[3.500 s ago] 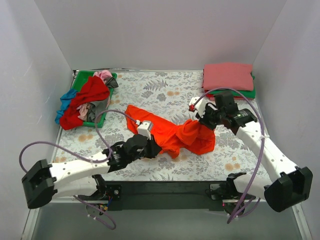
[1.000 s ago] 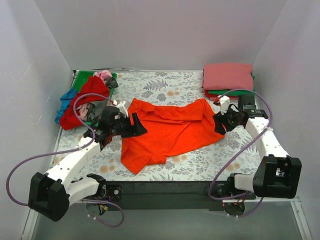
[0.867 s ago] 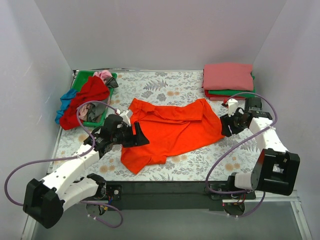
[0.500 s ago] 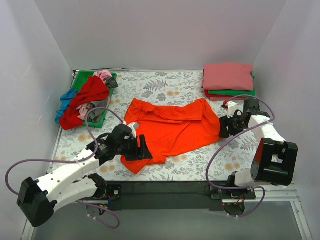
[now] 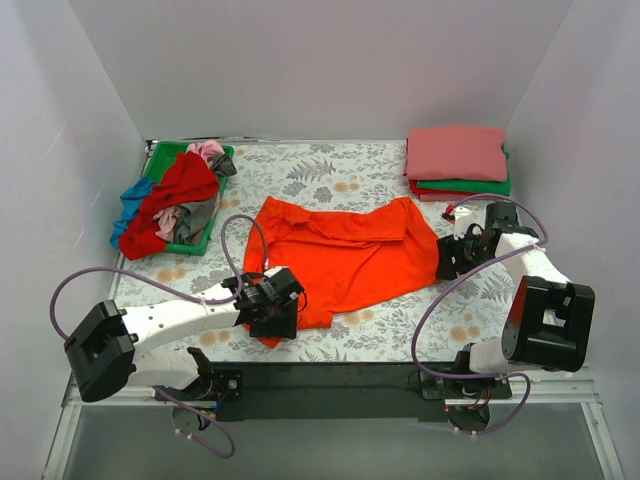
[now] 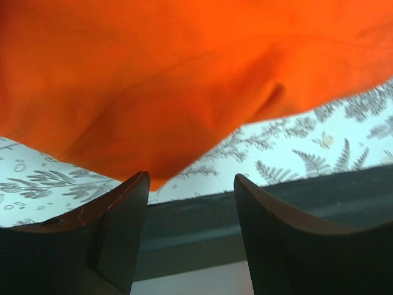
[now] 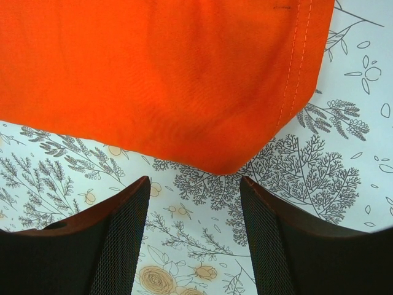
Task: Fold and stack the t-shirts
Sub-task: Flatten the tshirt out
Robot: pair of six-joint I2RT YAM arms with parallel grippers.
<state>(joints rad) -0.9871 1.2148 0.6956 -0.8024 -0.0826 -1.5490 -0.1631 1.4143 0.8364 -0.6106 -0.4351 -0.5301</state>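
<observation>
Shirt: the orange-red t-shirt (image 5: pixel 340 255) lay spread across the middle of the table cloth (image 5: pixel 340 180). A few seconds back it was a bunched heap between the arms.
Left arm: it moved down a short way over the shirt's left part to its near-left corner, and the left gripper (image 5: pixel 276 306) sat right there by the table's front edge.
Left claw: fingers spread with nothing between them, the orange corner just beyond the tips.
Right arm: hardly any movement in the last half second, with the right gripper (image 7: pixel 195 196) parked at the shirt's right-hand corner.
Right claw: also spread wide and empty, the stitched hem corner just ahead of it.
Folded stack (image 5: pixel 457 157): far right, coral pink on top, unchanged.
Green tray (image 5: pixel 158 153): far left, the loose pile of shirts (image 5: pixel 175 200) heaped in it as before.
My read: flattening looked finished. With both claws lined up on corners, I judged the first fold was next, and plenty of shirts were waiting after this one.
</observation>
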